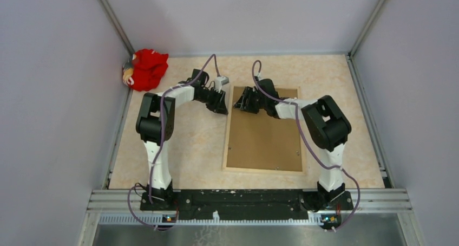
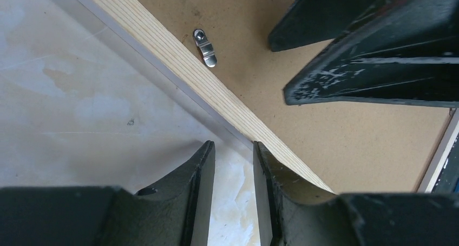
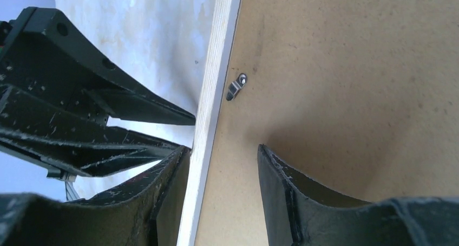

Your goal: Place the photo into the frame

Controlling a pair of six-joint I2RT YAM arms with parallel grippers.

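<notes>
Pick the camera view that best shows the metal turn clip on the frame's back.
Left wrist: the metal clip is large, sharp and unobstructed, its screw visible. Right wrist shows it smaller and shadowed; top external shows no more than specks.

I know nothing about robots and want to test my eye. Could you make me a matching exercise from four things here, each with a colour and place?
Things:
1. frame
2. backing board
3. cloth bundle
4. metal clip

Descriptions:
A. red, in the far left corner
B. plain brown, inside the wooden rim
C. silvery, on the board beside the rim
D. pale wood, lying flat mid-table

Pairs: 1-D, 2-B, 3-A, 4-C
</notes>
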